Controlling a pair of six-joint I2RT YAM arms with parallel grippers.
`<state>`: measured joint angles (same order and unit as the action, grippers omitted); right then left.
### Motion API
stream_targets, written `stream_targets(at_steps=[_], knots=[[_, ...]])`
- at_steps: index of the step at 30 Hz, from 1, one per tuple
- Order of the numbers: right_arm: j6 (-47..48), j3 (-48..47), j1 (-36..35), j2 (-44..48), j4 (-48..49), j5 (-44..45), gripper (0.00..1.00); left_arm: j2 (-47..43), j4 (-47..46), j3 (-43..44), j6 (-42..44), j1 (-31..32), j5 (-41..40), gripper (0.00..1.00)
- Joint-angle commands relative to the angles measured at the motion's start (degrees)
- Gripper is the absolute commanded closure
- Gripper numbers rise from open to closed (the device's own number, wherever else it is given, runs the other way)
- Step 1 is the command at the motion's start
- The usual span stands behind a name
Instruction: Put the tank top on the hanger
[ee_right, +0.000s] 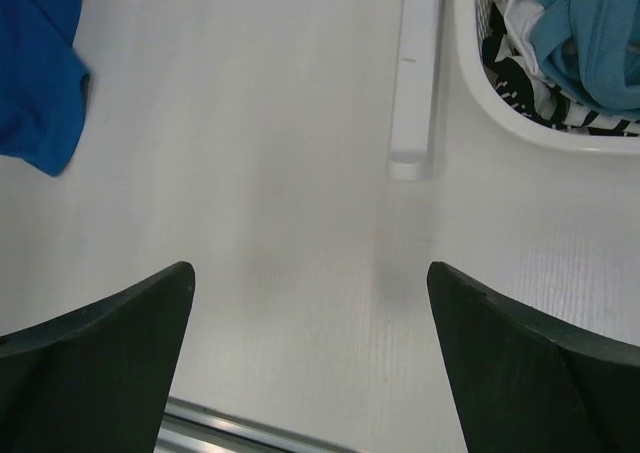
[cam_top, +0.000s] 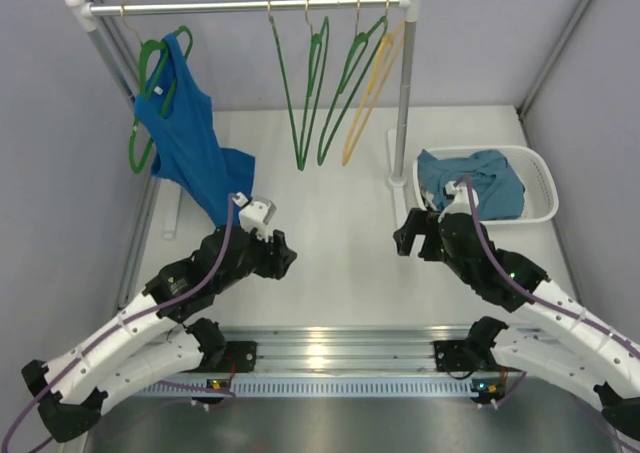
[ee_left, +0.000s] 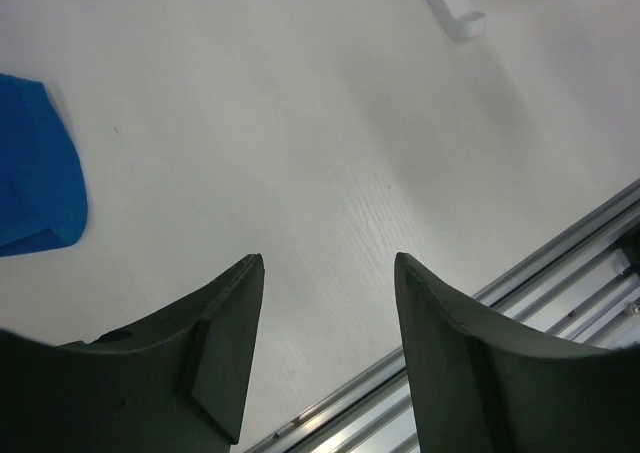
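The muted teal tank top (cam_top: 482, 185) lies bunched in the white basket (cam_top: 548, 185) at the right; it also shows in the right wrist view (ee_right: 590, 33). Three thin green hangers (cam_top: 312, 93) hang free on the rail at the back middle. My left gripper (cam_top: 283, 257) is open and empty, over the bare table (ee_left: 328, 263). My right gripper (cam_top: 408, 237) is open and empty, just left of the basket (ee_right: 310, 270).
A royal-blue tank top (cam_top: 188, 143) hangs on a green hanger at the rail's left, its hem on the table (ee_left: 35, 173). A yellow hanger (cam_top: 372, 98) hangs beside the right post (cam_top: 405, 83). The rack's white foot (ee_right: 412, 73) lies next to the basket. Striped cloth (ee_right: 515, 78) sits under the teal top.
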<state>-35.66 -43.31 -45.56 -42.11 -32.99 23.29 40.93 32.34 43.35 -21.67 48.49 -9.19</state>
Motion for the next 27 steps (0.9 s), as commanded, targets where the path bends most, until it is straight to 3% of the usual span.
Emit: stream_targets(at_steps=[1,7,10,16,20,27], knots=[[-2.31,-3.36,0.65,0.54,-1.54,2.29,0.0,-3.22,-1.05,-0.72,1.46,0.2,0.05,0.4],[-2.4,-7.57,1.26,-2.62,-6.37,3.69,0.0,-5.33,-1.14,-1.08,1.1,0.11,0.67,0.4],[-0.64,-12.31,4.94,-7.01,-10.94,3.96,0.0,-6.38,-1.4,-1.34,1.1,0.2,0.75,0.4],[4.45,-18.73,19.52,-13.78,-11.83,-2.1,0.0,-8.14,-1.57,-1.78,1.1,0.2,0.93,0.39],[6.74,-20.5,33.83,-19.48,-8.85,-11.57,0.02,-9.11,-1.66,-1.87,1.19,0.2,1.28,0.39],[7.27,-23.39,40.9,-33.0,-1.38,-11.95,0.14,-9.29,-1.84,-2.13,1.1,0.2,1.46,0.39]])
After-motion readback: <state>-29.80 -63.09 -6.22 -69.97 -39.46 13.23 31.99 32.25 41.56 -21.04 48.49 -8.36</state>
